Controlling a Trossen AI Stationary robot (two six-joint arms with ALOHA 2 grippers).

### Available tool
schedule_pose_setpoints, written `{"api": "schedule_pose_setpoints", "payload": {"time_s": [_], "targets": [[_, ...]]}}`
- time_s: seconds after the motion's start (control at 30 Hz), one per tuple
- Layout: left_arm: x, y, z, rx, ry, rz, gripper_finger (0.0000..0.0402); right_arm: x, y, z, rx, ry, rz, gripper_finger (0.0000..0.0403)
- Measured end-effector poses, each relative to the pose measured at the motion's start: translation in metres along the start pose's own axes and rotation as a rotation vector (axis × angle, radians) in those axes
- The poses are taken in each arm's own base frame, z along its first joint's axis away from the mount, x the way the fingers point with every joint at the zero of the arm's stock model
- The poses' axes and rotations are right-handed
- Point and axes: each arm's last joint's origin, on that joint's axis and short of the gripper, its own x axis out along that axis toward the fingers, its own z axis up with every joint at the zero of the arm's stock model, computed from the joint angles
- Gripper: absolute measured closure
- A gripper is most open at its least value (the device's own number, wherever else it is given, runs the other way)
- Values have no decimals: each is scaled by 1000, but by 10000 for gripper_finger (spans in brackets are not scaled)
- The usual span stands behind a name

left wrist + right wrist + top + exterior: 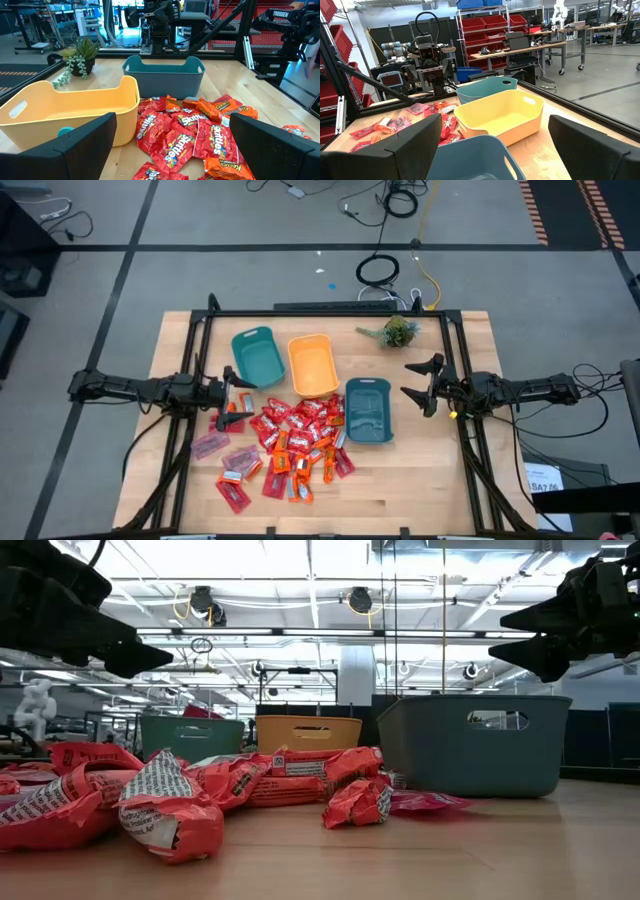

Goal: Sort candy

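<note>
Candy (295, 442), too heaped to count, lies mid-counter (420, 480) toward the front edge beside three bins: two teal (257, 356) (368, 410), one orange (311, 364). Left claw (232, 394) and right claw (422, 386) hover with jaws apart, empty.

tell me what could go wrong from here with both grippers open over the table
1. The shiny red and orange wrapped candies overlap in one heap, so the left gripper may pinch several at once.
2. The orange plastic bin stands close against the heap; a low approach could nudge it.
3. The right gripper hangs beside the teal plastic bin.
</note>
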Motion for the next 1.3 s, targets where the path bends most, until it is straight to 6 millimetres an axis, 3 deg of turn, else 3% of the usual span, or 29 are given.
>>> {"api": "schedule_pose_setpoints", "payload": {"time_s": [1.3], "targets": [[0,0,0,0,0,0,6,0,0,0,34,-1,0,44]]}}
